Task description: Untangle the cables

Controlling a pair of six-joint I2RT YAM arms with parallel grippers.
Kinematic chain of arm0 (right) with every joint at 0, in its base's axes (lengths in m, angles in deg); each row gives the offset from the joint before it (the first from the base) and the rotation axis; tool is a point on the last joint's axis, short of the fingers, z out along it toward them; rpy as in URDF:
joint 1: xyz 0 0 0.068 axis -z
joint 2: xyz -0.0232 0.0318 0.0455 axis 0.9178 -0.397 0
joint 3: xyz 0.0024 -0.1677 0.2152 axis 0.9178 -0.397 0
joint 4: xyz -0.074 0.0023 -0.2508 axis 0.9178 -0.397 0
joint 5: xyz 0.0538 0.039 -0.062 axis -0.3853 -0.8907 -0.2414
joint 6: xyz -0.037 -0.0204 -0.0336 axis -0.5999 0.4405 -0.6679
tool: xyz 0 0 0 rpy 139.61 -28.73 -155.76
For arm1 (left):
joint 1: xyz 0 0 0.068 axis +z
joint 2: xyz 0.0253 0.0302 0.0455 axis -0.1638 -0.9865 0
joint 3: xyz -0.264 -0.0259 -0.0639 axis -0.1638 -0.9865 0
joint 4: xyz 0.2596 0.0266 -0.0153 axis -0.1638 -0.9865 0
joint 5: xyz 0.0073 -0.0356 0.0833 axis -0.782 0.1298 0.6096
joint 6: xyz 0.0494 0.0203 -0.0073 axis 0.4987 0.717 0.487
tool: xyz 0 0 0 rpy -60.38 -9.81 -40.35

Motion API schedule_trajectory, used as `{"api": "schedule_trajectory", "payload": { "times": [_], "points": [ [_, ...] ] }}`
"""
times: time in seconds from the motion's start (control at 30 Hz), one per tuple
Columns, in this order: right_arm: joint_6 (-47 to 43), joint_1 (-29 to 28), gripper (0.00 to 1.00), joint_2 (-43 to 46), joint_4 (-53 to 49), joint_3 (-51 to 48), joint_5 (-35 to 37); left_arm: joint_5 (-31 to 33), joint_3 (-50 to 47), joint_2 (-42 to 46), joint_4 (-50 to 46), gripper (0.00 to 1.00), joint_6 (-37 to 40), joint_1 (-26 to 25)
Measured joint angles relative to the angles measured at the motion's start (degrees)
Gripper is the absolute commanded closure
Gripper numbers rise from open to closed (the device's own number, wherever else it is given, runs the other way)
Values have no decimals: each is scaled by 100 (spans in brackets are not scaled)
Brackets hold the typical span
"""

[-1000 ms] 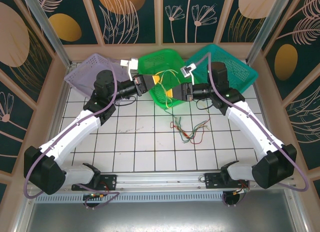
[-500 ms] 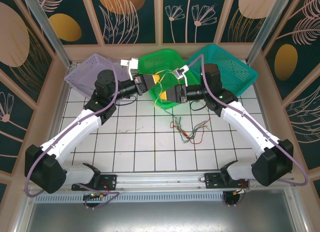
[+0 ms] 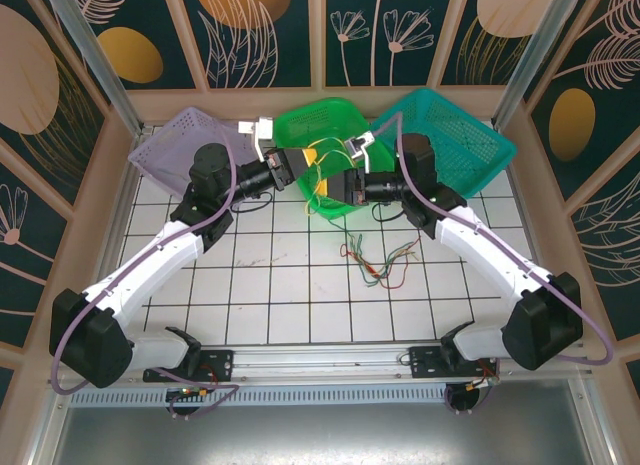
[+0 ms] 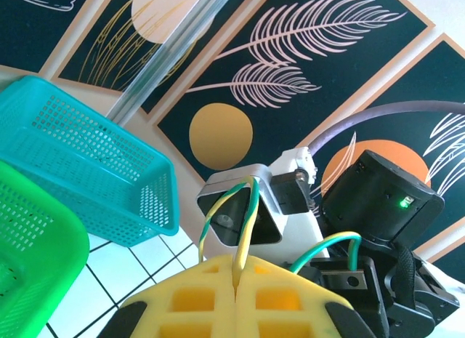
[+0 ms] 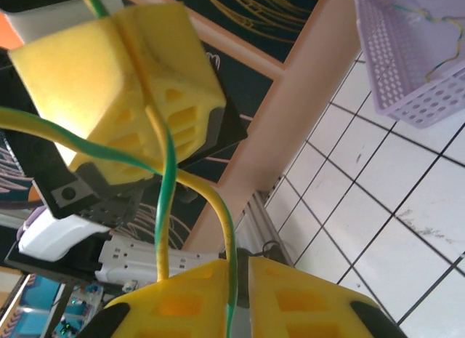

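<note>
left gripper sits over the near-left edge of the green basket, pads fully closed on a yellow-green cable. right gripper is just beside it over the basket's near side, pads almost together round the same cable; can't tell if it's pinched. the other cables lie loose on the tiles, nearer than the basket. step looks like freeing one strand. next probably needs a firm right grip, then drawing the grippers apart.

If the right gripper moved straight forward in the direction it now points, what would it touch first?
Most likely the left gripper, whose yellow pads face the right gripper head-on. The yellow-green cable running between the two would only go slack. How far apart they are is unclear.
</note>
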Motion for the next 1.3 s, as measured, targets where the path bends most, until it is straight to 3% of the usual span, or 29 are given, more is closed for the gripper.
{"api": "schedule_trajectory", "payload": {
  "times": [0.13,0.37,0.53,0.7,0.8,0.9,1.03,1.3],
  "points": [
    [337,0,92,33,404,-243,149,90,-87,11,9,100,-22,0],
    [905,-216,79,61,1067,-501,317,234,-173,96,61,100,-61,0],
    [1093,-378,79,61,1307,-544,433,326,-225,164,170,100,-83,0],
    [1294,-459,88,61,1565,-629,616,439,-304,173,306,100,-151,-2],
    [1412,-476,99,61,1639,-695,776,544,-472,208,435,100,-205,-7],
    [1497,-494,100,61,1620,-763,994,662,-573,214,459,100,-240,-7],
    [1423,-516,100,79,1158,-772,1484,874,-584,289,439,100,-238,-28],
    [616,-802,100,-249,-1276,144,2813,1255,-459,557,258,100,-208,-70]
  ]
}}
